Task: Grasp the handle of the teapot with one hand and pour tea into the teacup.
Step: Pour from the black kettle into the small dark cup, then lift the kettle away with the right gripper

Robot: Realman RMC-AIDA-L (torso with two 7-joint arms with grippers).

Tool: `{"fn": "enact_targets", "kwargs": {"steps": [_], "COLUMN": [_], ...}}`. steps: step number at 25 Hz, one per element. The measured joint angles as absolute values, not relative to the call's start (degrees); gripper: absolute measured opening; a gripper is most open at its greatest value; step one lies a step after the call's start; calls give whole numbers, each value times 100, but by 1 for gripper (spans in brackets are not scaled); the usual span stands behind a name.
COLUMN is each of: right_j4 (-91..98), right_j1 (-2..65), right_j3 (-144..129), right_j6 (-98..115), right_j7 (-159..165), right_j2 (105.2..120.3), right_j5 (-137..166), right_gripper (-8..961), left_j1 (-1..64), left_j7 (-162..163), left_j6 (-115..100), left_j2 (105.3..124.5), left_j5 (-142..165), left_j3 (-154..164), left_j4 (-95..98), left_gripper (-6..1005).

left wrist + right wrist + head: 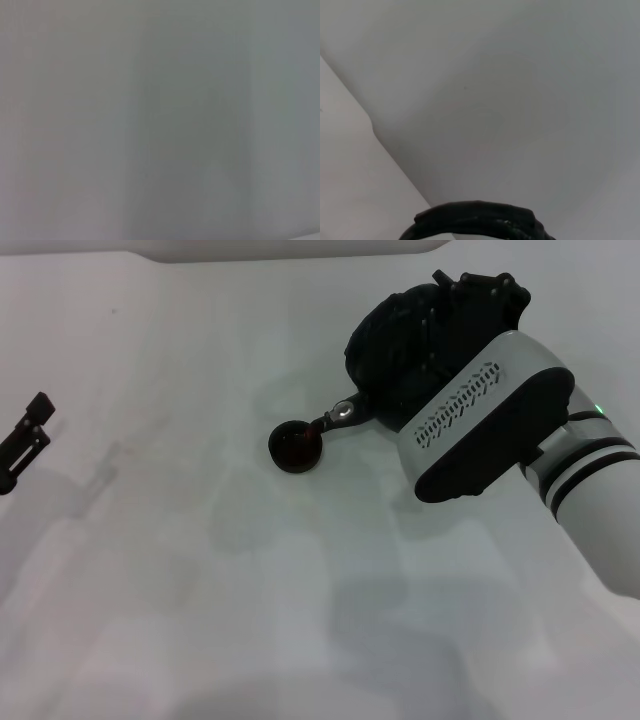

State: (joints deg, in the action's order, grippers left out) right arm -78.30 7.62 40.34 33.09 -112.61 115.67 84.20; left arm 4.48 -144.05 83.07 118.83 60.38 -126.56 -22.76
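Note:
The black teapot (388, 340) is tilted toward the left, held up by my right arm, whose white forearm covers much of it. Its spout's tip (343, 412) hangs just over the rim of the small dark teacup (296, 448), which stands on the white table (180, 570). A thin reddish stream runs from the spout into the cup, and the cup holds reddish tea. My right gripper (470, 295) sits on top of the teapot, shut on the handle. A black arc of the handle (475, 214) shows in the right wrist view. My left gripper (25, 435) is parked at the far left.
The white table spreads around the cup, with soft shadows on it. The table's far edge (300, 252) runs along the top of the head view. The left wrist view shows only plain grey surface.

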Motion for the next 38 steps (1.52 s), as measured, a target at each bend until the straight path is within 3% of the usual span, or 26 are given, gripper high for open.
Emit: {"fn": "enact_targets", "kwargs": {"steps": [38], "right_j4": [-8044], "right_j1": [644], "right_j3": [4606], "right_j6": [2535], "right_j7": [-10862], "right_j2": [11497], "right_j5": [7985], "right_gripper": [111], "left_j1": [492], "left_j7": [-14404], "left_j6": [8270], "left_j2": [11883], "left_j5": [6038], "left_j3": [-12656], "left_j4": [-2268], "left_gripper": [755]}}
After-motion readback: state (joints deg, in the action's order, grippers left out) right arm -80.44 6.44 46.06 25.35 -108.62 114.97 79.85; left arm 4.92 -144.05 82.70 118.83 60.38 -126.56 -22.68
